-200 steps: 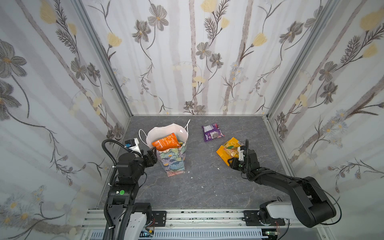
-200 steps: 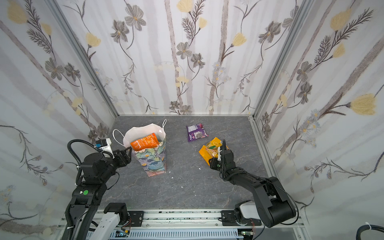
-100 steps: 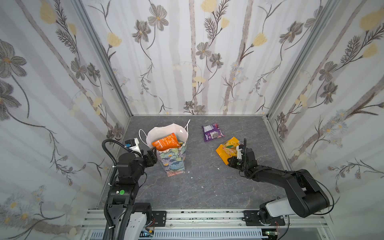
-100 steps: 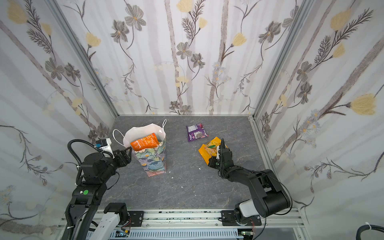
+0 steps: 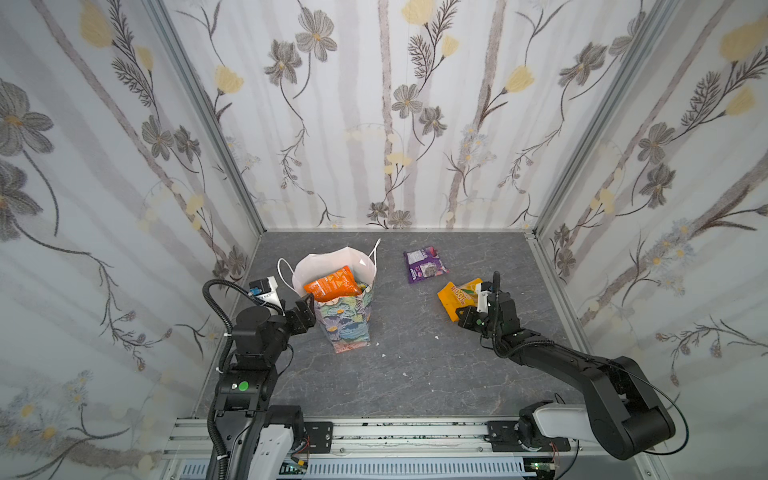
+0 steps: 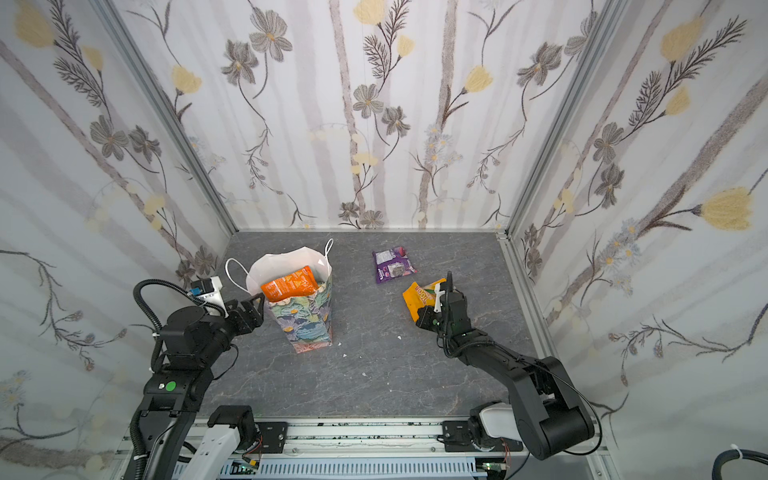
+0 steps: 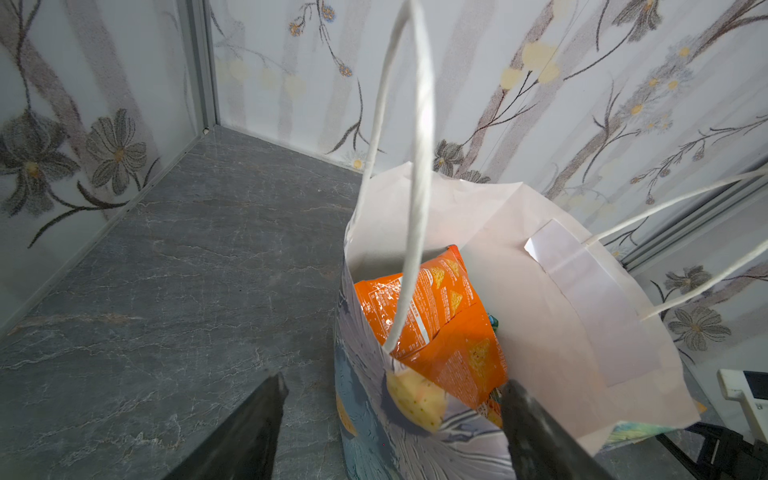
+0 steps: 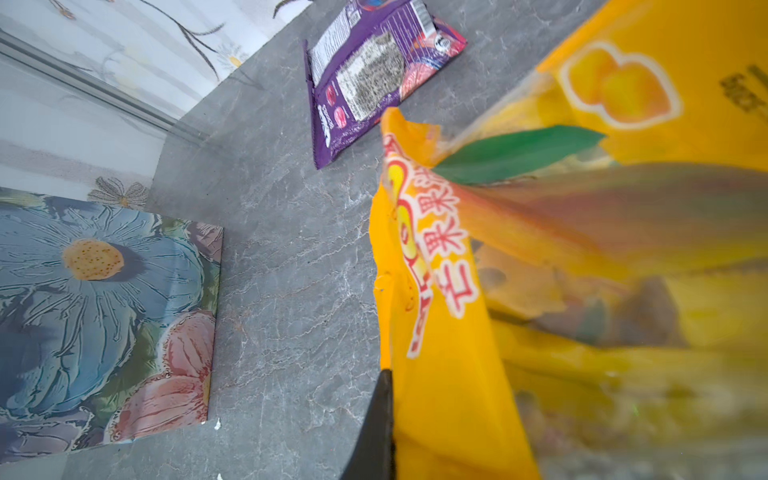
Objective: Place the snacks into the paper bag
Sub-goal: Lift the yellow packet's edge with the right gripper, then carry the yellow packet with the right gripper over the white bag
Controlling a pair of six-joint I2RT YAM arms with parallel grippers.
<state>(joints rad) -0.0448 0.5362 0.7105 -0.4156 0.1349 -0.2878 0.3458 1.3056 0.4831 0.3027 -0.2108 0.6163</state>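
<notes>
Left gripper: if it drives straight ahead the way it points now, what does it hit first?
Likely the near wall of the bag, at the rim: in the left wrist view it stands between the open jaws of the left gripper. The orange packet is just behind it.

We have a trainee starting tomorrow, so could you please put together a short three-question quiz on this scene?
1. True or false: the purple packet lies on the tabletop, outside the paper bag.
2. What colour is the topmost packet in the bag?
3. The right end effector is shut on: A the bag's handle; B the yellow packet; C nothing.
Key: 1 true; 2 orange; 3 B.
</notes>
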